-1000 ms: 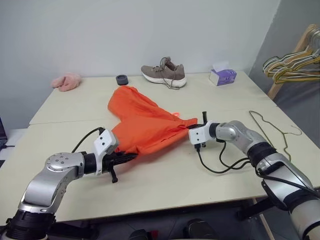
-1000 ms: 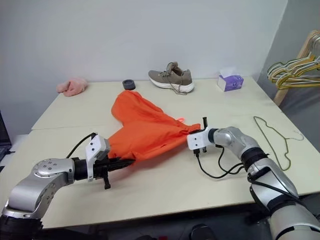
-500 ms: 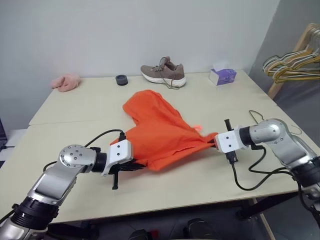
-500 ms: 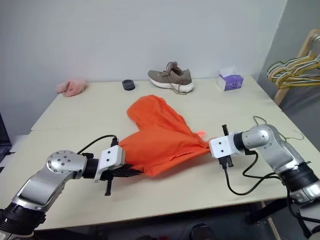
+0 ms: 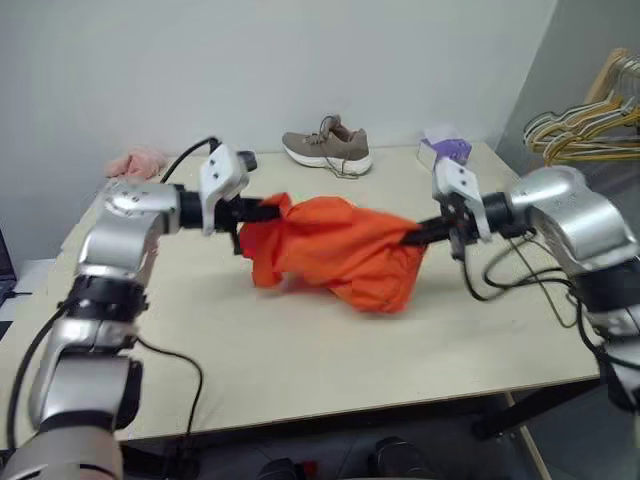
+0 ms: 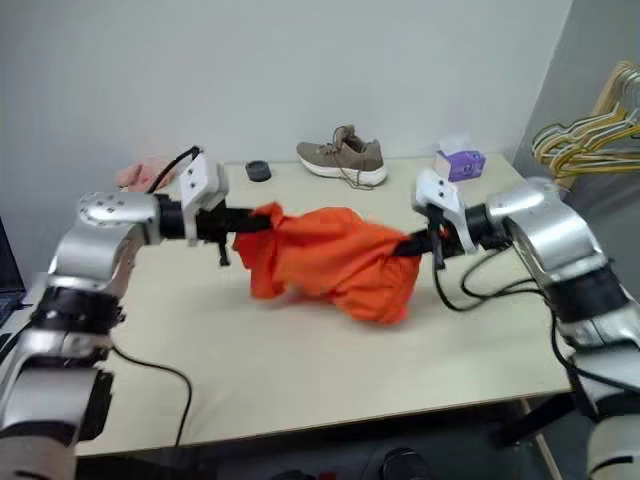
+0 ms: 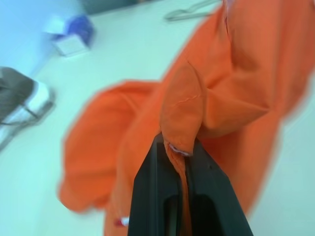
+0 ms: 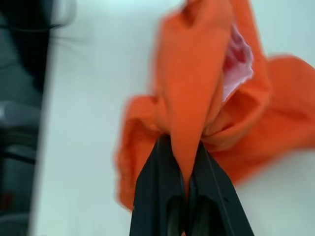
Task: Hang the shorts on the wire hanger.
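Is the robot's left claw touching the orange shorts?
Touching. Left wrist view: the left gripper is shut on a fold of the shorts.

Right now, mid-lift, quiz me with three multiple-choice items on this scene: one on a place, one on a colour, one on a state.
1. Where is the shoe?
A. far edge of the table
B. floor
C. under the shorts

2. What colour are the shorts?
A. pink
B. orange
C. green

3. How are the shorts held?
A. lying flat, untouched
B. one end effector only
C. pinched by both

Answers:
1 A: it sits by the wall.
2 B: bright orange fabric.
3 C: left end effector and right end effector each clamp a fold.
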`<state>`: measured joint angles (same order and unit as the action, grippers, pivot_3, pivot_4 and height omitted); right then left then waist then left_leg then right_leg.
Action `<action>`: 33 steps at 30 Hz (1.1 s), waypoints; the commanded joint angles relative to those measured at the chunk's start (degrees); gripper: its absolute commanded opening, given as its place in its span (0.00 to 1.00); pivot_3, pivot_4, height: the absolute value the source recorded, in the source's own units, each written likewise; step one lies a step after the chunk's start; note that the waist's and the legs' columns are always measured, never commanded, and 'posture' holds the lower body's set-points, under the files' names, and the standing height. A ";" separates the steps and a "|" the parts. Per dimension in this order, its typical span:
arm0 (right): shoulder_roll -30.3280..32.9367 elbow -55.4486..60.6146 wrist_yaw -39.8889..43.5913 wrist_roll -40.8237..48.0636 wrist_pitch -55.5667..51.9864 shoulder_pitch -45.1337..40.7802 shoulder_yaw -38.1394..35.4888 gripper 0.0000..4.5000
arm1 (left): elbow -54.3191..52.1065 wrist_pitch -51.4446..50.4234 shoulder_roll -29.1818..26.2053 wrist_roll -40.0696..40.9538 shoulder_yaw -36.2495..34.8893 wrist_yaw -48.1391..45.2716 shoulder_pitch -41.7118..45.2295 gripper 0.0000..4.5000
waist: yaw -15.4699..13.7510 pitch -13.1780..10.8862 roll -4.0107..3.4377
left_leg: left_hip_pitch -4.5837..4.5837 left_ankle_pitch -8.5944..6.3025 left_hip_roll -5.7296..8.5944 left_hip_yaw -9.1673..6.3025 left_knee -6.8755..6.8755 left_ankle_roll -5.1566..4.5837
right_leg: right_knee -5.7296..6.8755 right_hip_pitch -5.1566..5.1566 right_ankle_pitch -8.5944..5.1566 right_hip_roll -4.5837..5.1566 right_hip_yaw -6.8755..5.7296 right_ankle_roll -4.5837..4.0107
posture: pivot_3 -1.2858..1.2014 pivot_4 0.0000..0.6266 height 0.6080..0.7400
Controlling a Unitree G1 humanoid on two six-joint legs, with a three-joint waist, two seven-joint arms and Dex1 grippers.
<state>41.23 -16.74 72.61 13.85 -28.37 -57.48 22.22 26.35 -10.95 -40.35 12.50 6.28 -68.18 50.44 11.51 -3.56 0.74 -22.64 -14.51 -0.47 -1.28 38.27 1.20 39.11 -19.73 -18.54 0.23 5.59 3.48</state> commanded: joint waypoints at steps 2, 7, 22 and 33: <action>-9.04 -30.96 -17.48 -19.05 25.15 -15.62 5.54 0.01 | 20.70 11.86 5.93 -9.92 1.55 13.65 13.99 0.00 | 1.07 -0.01 0.00 | -0.29 0.01 0.00 -0.01 -0.04 0.01 | 0.09 -0.40 0.07 0.06 0.00 0.01 | 0.45 0.00 1.00; -17.03 -53.57 -51.32 -36.55 42.28 -34.84 11.87 0.01 | 42.12 20.37 8.45 -20.04 2.15 40.67 33.41 0.00 | 3.00 -0.01 0.01 | -1.58 0.34 0.09 -0.01 -0.17 0.52 | 0.88 -2.08 0.00 0.56 -0.05 0.08 | 0.45 0.00 1.00; -17.03 -53.57 -71.68 -46.99 66.47 -31.56 11.56 0.01 | 42.67 51.65 -8.07 -54.05 22.82 72.84 42.27 0.00 | 2.73 -0.10 0.15 | -1.40 0.64 0.74 0.26 -0.39 0.10 | 1.82 -2.44 -0.21 0.94 -0.18 0.20 | 0.46 0.00 1.00; -8.36 -19.20 -38.79 -41.74 69.84 7.01 14.00 0.01 | -12.41 14.33 -16.64 -2.40 3.29 2.50 -31.11 0.00 | 3.94 -0.16 0.70 | -1.97 1.32 0.57 -0.40 0.25 0.26 | 2.29 -2.78 0.15 1.12 -0.54 0.17 | 0.47 0.03 1.00</action>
<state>30.50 -41.82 28.15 -31.52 42.84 -51.07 38.72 22.56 9.56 -53.90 5.40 13.32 -61.98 21.28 15.44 -3.73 1.44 -24.74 -13.20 0.07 -1.81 38.43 1.46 41.37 -22.58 -18.40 1.33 4.95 3.63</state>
